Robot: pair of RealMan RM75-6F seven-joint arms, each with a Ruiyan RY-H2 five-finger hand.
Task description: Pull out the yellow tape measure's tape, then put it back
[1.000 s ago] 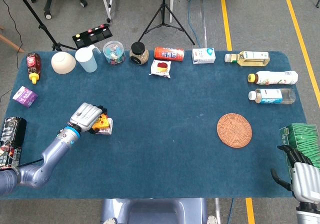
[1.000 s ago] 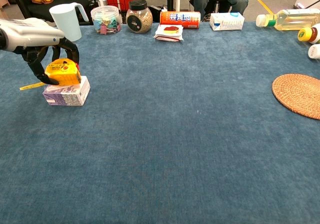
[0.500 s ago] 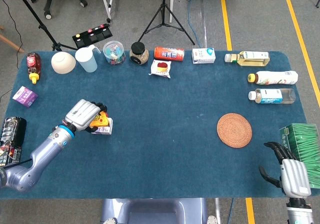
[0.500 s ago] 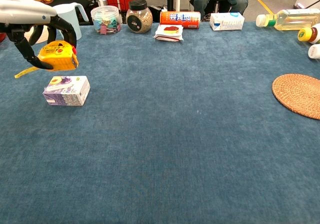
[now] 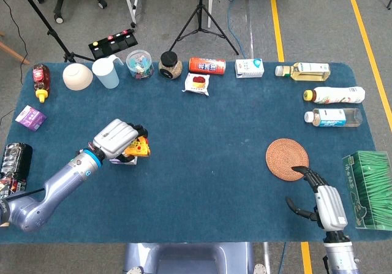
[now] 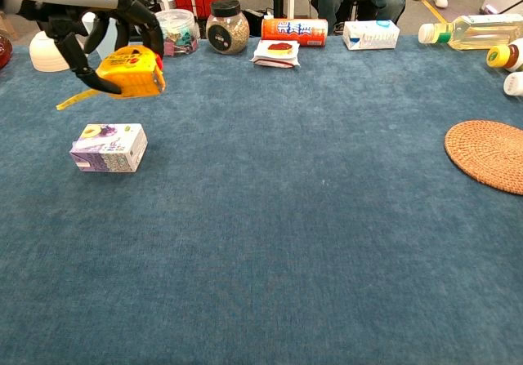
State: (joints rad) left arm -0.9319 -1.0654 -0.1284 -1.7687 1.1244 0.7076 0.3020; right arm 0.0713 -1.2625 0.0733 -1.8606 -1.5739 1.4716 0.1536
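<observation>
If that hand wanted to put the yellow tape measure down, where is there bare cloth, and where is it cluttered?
Bare cloth lies mid-table, between the small purple box and the woven coaster, and along the near edge. The left hand holds the yellow tape measure above that box. Crowded: the far edge, from the pale blue jug to the milk carton, and the bottles at the right.

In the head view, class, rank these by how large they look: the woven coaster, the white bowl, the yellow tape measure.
1. woven coaster
2. white bowl
3. yellow tape measure, though the left hand partly hides it, so this is unsure.
</observation>
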